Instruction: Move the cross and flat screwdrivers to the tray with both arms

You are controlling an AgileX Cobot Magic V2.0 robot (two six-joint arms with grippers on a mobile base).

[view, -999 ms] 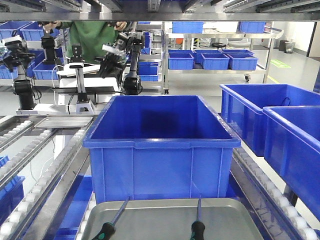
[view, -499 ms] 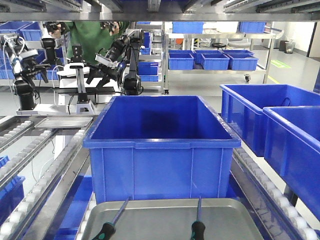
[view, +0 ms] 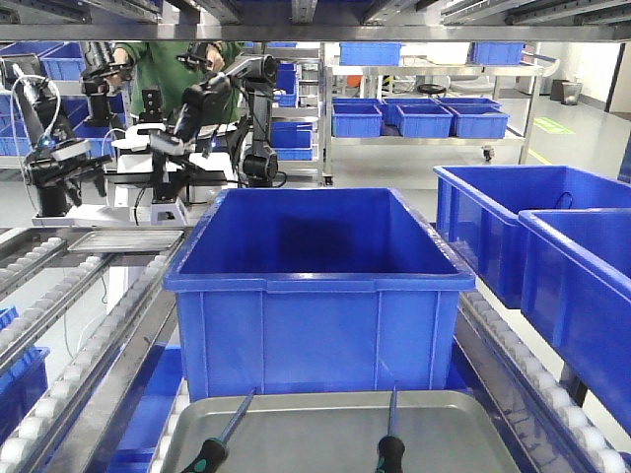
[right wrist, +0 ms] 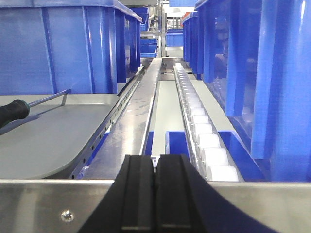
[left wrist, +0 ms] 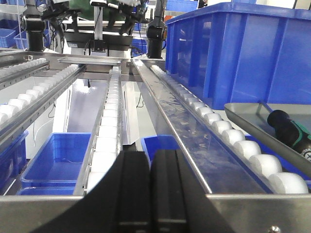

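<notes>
Two screwdrivers lie in the grey metal tray point(view: 315, 448) at the bottom of the front view. The left screwdriver point(view: 219, 441) slants with its handle at the near left; the right screwdriver point(view: 390, 439) lies almost straight. My left gripper point(left wrist: 149, 154) is shut and empty, low at the conveyor's near rail; the tray point(left wrist: 243, 111) and a green-black handle point(left wrist: 290, 131) lie to its right. My right gripper point(right wrist: 155, 159) is also shut and empty; the tray point(right wrist: 43, 138) and the other screwdriver point(right wrist: 13, 111) lie to its left. Neither gripper shows in the front view.
A deep blue bin point(view: 315, 286) stands right behind the tray. More blue bins point(view: 552, 246) line the right side. Roller rails point(left wrist: 109, 116) run on both sides. At the back left, a far station has black arms point(view: 202, 103), a person in green point(view: 168, 69) and a small tray point(view: 123, 240).
The black arms at the far station have swung lower and to the left. The tray, both screwdrivers and the blue bins have not moved.
</notes>
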